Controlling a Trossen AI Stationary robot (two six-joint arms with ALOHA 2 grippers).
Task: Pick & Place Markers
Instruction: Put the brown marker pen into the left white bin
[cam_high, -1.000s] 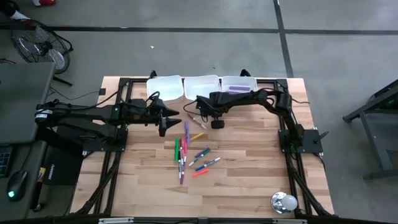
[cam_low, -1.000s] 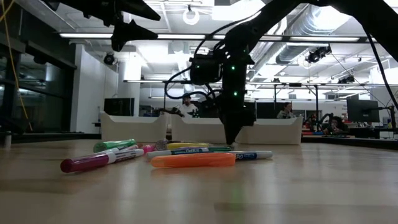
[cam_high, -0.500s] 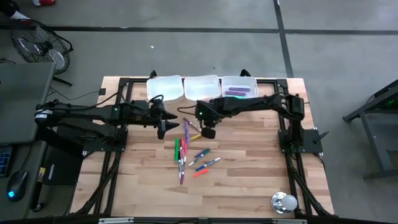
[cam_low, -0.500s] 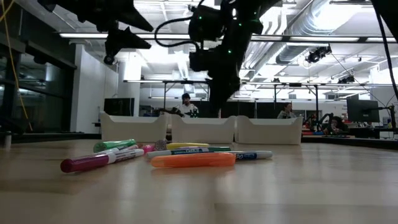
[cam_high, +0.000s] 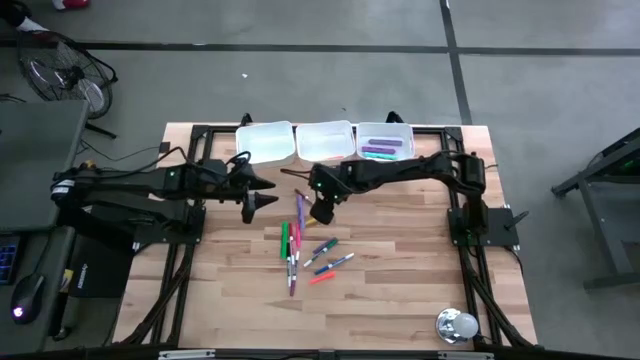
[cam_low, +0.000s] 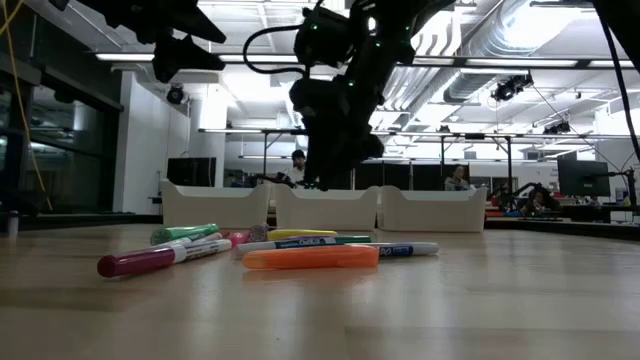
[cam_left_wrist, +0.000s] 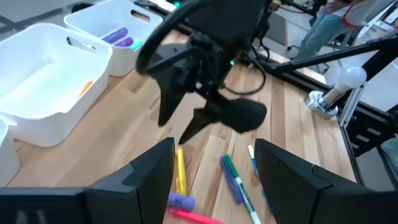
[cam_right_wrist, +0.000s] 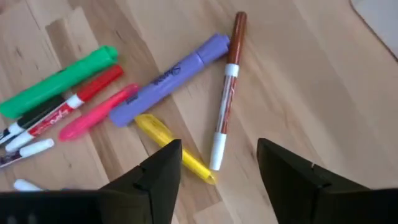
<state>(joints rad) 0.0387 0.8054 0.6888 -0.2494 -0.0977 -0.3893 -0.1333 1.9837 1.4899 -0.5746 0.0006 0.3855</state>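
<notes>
Dark fingers of the right gripper (cam_right_wrist: 217, 171) are being held apart, empty, above the markers (cam_high: 305, 240), with a yellow marker (cam_right_wrist: 174, 148) just beneath. A purple marker (cam_right_wrist: 171, 78), bearing unreadable script, is lying beside it. The left gripper (cam_high: 255, 203), also open, is hanging near the markers.

Both dark arms reach in toward the table's middle. The right gripper (cam_high: 320, 212) hangs low, pointing down, its two dark fingers (cam_right_wrist: 158, 180) spread apart with nothing between them. The left gripper (cam_high: 252, 207) hovers higher just beside it, fingers (cam_left_wrist: 149, 171) likewise wide and empty.
</notes>
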